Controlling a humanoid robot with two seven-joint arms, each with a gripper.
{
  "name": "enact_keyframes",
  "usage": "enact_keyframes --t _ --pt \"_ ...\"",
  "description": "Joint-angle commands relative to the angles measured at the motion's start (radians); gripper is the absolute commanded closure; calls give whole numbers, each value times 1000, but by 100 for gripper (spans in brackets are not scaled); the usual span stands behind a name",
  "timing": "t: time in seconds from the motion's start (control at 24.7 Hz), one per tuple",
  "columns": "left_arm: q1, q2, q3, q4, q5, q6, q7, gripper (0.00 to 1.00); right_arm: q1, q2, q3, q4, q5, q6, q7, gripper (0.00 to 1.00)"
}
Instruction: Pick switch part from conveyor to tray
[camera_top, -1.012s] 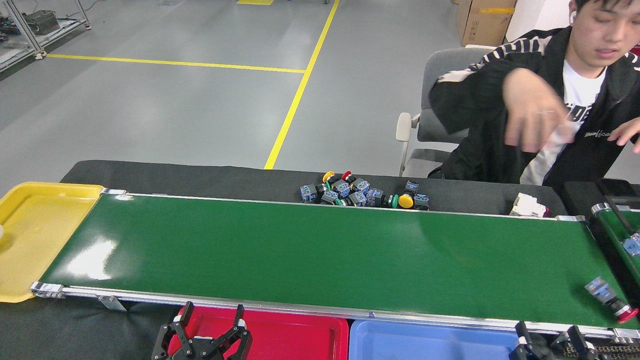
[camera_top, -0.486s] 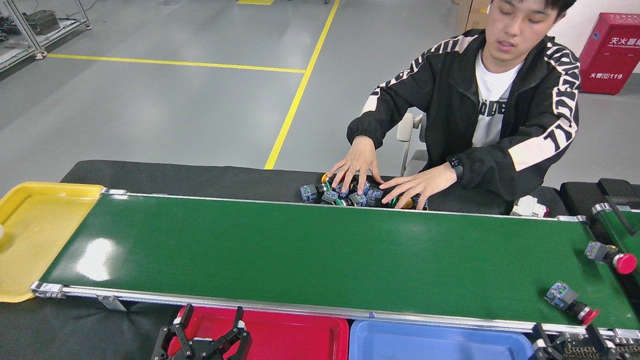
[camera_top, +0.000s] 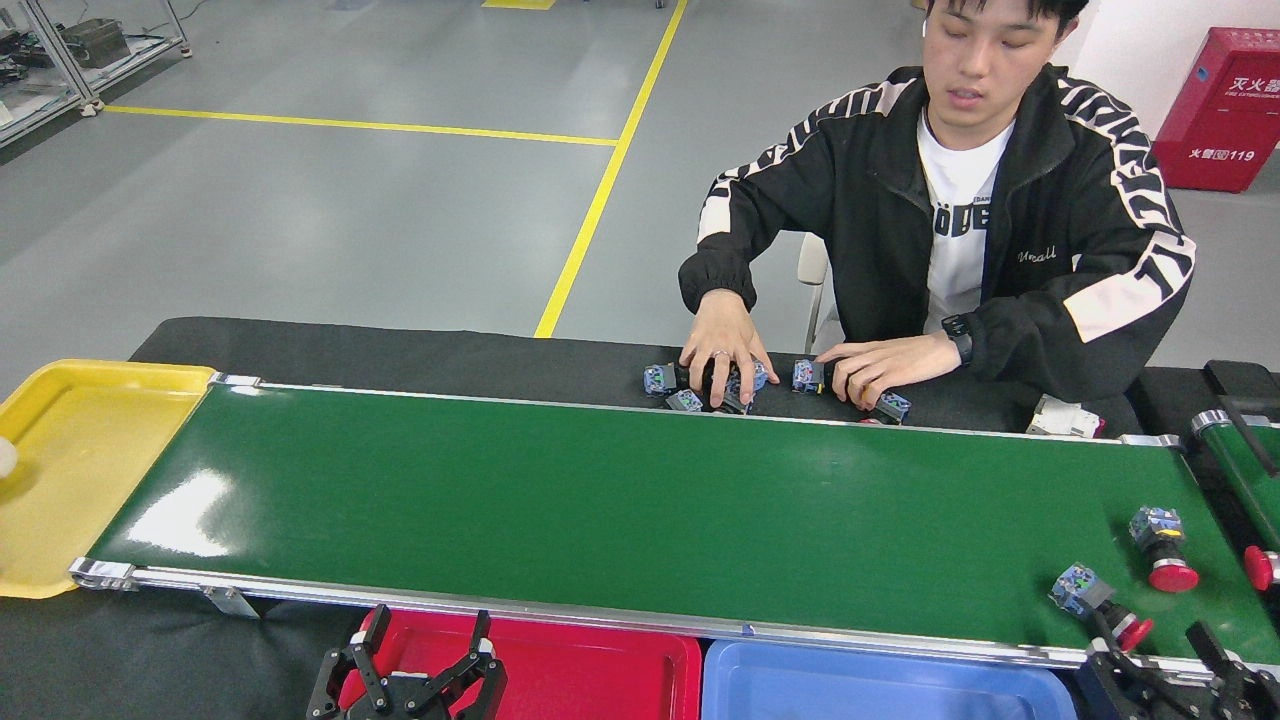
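Observation:
The conveyor (camera_top: 600, 500) is a wide glossy green belt running across the view. Two switch parts lie near its right end, both blue-grey blocks with red buttons: one (camera_top: 1093, 597) by the near edge, the other (camera_top: 1162, 547) a little farther back. My right gripper (camera_top: 1152, 640) is at the bottom right, just below the nearer switch part, its dark fingers spread open and empty. Open and empty too, my left gripper (camera_top: 426, 628) hangs at the bottom left over the red tray (camera_top: 600, 668).
A blue tray (camera_top: 880, 688) sits beside the red one; a yellow tray (camera_top: 60, 450) is at the belt's left end. A person's hands (camera_top: 722, 345) cover a pile of switch parts (camera_top: 690, 385) behind the belt. A narrower belt (camera_top: 1245, 480) at right carries a red button (camera_top: 1258, 567).
The nearer switch part has ridden left along the belt and a second one has dropped onto it. The person's hands dragged the pile rightwards. My right gripper's fingers have moved to the right.

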Motion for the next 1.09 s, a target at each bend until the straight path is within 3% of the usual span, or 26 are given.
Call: enact_keyframes --t 0.0,0.04,0.12,0.2,0.32,0.45,0.69,0.77,0.97,1.01,1.05 --pt "-4 -4 -2 -12 3 -3 10 0 -41 -7 20 11 6 36 2 9" --pt "-5 -4 -2 -12 3 -2 10 0 -52 -6 40 19 6 37 2 17" --pt "-5 -6 -2 -12 3 -2 10 0 -52 -10 74 24 -3 25 7 47" --pt "-4 -6 -2 -12 3 -2 11 0 -52 -13 79 24 -8 22 14 72" --pt "-2 -6 -2 -12 1 -2 10 0 -57 -10 79 24 -8 -16 22 86" --pt "-7 -6 -2 -12 1 -2 10 0 -55 -9 80 7 -9 -40 23 88" --pt "2 -6 -2 -12 3 -2 11 0 -35 22 94 -153 -45 -171 50 87" --pt "4 -4 -2 -12 3 -2 11 0 -46 80 186 -174 -45 -211 57 84" --pt "-4 -6 -2 -12 1 -2 10 0 -66 116 545 -177 24 -155 60 78" --pt "-5 -6 -2 -12 1 -2 11 0 -66 122 591 -177 37 -128 60 74" --pt "-5 -6 -2 -12 1 -2 11 0 -66 131 635 -176 47 -102 60 60"
